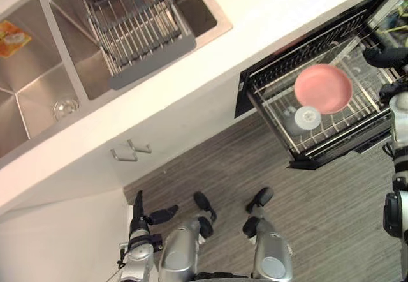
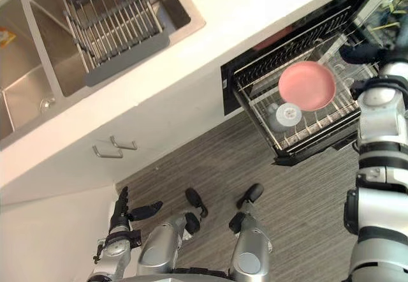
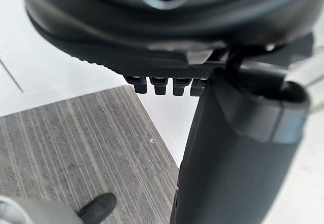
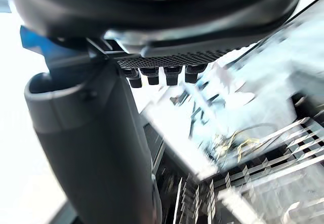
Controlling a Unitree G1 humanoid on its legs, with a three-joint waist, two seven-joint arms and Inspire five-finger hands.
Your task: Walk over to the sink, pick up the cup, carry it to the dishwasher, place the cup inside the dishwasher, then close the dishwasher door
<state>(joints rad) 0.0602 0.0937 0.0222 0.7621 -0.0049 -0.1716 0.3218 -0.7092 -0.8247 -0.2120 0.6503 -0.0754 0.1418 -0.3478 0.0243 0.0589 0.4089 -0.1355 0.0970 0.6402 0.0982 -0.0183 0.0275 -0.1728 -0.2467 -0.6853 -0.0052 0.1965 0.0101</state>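
Looking down in the left eye view, we see the sink at top left, sunk into the white table. One basin has a wire dish rack in it, the other a flat orange item. No cup there. The cup, grey with a white round end, sits in the basket of the dishwasher at right, just beside a pink plate. The dishwasher stands open, with the basket out over the striped floor. Two cabinet handles show below the table edge. The left hand hangs low by the white cabinet front, well apart from the dishwasher. Its fingers are straight, its thumb sticks out sideways, and it holds nothing.

In the right eye view we see the same layout. The right hand is at the basket's far right corner, near the plate and apart from the cup.

In the left wrist view the fingertips are straight in a row, the thumb is beside them, and nothing is between them. Floor and cabinet front lie past them.

In the right wrist view the right hand's fingers are straight and spread from the thumb, holding nothing. Basket wires show past them, and we cannot make out the cup here.
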